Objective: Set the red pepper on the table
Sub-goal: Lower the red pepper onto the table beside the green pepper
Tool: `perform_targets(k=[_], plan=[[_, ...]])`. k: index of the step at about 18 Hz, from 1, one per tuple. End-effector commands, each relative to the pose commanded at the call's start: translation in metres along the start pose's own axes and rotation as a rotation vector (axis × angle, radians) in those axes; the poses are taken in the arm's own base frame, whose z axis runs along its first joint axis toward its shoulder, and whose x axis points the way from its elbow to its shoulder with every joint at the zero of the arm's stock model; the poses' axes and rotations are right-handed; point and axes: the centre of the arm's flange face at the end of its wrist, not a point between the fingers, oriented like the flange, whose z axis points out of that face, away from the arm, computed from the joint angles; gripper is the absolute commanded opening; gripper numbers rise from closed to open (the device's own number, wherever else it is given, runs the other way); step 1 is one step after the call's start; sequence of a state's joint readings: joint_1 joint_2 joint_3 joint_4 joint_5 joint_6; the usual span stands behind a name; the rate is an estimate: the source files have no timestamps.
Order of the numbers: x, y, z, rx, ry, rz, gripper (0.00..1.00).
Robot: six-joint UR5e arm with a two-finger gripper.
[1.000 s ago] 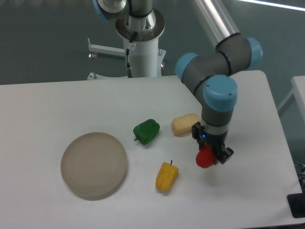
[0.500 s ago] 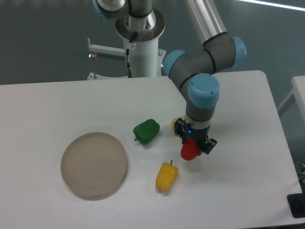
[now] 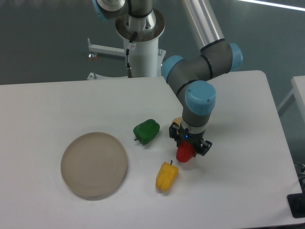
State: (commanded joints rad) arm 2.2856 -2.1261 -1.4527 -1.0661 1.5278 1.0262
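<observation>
end effector [image 3: 187, 147] grips red pepper [image 3: 184, 153] above table [image 3: 238, 191].

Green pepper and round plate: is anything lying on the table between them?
No. In the camera view the stretch between the green pepper and the round beige plate is bare white table; the yellow pepper lies off to the side.

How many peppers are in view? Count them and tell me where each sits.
3. The green pepper lies right of the plate, the yellow pepper lies nearer the camera, and the red pepper is held in the gripper beside it. None appears hidden.
</observation>
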Motion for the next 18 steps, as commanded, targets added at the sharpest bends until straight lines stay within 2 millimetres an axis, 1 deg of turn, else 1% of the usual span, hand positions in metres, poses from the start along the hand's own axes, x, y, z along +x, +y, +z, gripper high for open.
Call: perform_targets(k=[1, 3, 10, 14, 18], plan=[[0.0003, -0.0008, 0.0042, -0.003, 0.005, 0.001, 0.45], [-0.0012, -0.0002, 0.0066, -0.005, 0.006, 0.0, 0.45], [-0.002, -0.0012, 0.0069, -0.01, 0.003, 0.001, 0.45], [-0.0038, -0.002, 0.0122, -0.013, 0.007, 0.001, 0.46], [-0.0049, -0.0014, 0.0137, -0.014, 0.009, 0.001, 0.48]])
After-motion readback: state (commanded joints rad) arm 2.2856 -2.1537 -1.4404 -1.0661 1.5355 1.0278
